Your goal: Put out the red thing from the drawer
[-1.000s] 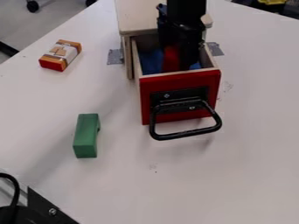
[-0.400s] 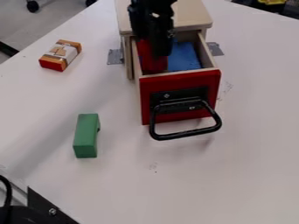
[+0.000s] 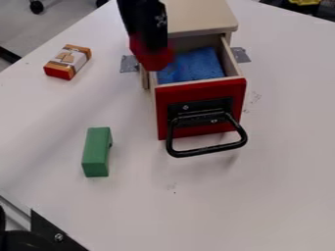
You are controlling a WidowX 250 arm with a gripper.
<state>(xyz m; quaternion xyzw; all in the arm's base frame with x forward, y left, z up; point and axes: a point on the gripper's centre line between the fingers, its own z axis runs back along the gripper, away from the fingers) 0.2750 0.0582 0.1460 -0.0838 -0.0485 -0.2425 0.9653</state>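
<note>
Leftward has swung the red block [image 3: 154, 62], pinched in the gripper [image 3: 153, 48], to the side edge of the drawer [image 3: 203, 90]. Looks light and stiff to me, perhaps slippery; best squeezed mid-body.

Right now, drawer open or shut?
Open: the red-fronted drawer juts out from the wooden cabinet, and the blue thing inside is visible.

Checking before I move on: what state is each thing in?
Gripper: closed on the red thing.
Red thing: held, at the drawer's side wall.
Drawer: open.
Blue thing: inside the drawer.
Green block: on the table, ungripped.
Box: lying on the table.
</note>
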